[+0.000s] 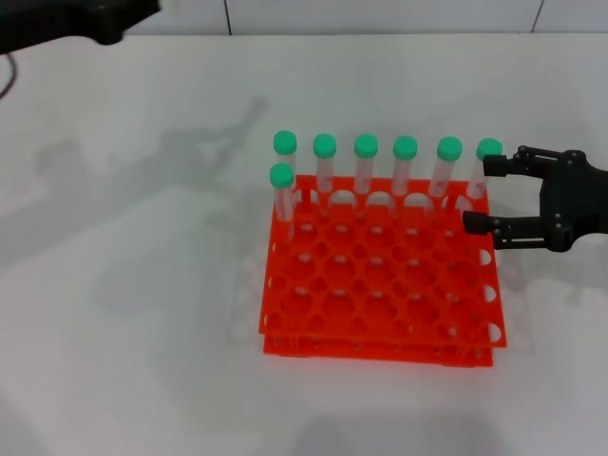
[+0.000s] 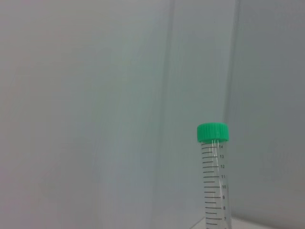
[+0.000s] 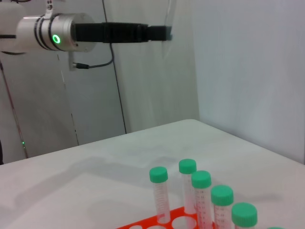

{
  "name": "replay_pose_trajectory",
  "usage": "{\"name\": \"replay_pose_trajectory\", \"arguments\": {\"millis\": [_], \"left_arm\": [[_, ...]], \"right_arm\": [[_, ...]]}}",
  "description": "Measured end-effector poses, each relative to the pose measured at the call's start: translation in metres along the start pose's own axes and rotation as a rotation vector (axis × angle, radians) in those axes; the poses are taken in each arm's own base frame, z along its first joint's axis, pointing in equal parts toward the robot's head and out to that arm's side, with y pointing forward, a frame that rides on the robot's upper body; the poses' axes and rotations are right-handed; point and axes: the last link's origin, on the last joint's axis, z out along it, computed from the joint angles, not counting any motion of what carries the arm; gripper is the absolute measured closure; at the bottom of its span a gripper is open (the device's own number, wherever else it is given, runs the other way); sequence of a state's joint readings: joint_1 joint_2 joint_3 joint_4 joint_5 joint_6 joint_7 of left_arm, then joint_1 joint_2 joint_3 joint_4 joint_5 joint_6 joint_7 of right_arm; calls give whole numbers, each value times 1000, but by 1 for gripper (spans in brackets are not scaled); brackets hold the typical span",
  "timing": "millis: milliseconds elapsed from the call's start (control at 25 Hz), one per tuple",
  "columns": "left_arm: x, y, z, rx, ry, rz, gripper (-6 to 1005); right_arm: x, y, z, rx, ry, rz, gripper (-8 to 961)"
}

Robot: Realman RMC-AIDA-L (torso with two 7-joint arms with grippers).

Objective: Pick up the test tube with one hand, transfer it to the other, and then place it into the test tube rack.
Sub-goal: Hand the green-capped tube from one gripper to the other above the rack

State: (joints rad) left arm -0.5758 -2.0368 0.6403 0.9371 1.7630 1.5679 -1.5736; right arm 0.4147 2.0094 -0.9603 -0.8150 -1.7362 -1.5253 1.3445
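The test tube (image 2: 213, 181), clear with a green cap, stands upright close in front of the left wrist camera, its lower end out of frame. My left gripper (image 3: 159, 32) is high above the table at the far left and looks narrow, shut on this tube. Both arms show in the head view. The orange-red test tube rack (image 1: 380, 285) sits mid-table and holds several green-capped tubes (image 1: 366, 145) along its back. My right gripper (image 1: 477, 194) is open at the rack's back right corner, beside the rightmost tube (image 1: 489, 148).
One tube (image 1: 281, 176) stands alone in the second row at the rack's left. The same tubes (image 3: 201, 179) and a strip of the rack (image 3: 157, 223) show in the right wrist view. The white table (image 1: 123, 313) ends at a wall behind.
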Motion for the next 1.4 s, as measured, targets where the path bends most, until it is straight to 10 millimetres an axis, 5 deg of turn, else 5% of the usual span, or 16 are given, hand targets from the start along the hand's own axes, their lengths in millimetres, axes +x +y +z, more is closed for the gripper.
{"name": "replay_pose_trajectory", "arguments": {"millis": [720, 1400], "left_arm": [[-18, 41, 84, -316, -81, 15, 809], [-39, 56, 96, -399, -203, -9, 811]], "right_arm": [[-3, 2, 1, -19, -6, -22, 96], [-5, 2, -3, -22, -5, -41, 96]]}}
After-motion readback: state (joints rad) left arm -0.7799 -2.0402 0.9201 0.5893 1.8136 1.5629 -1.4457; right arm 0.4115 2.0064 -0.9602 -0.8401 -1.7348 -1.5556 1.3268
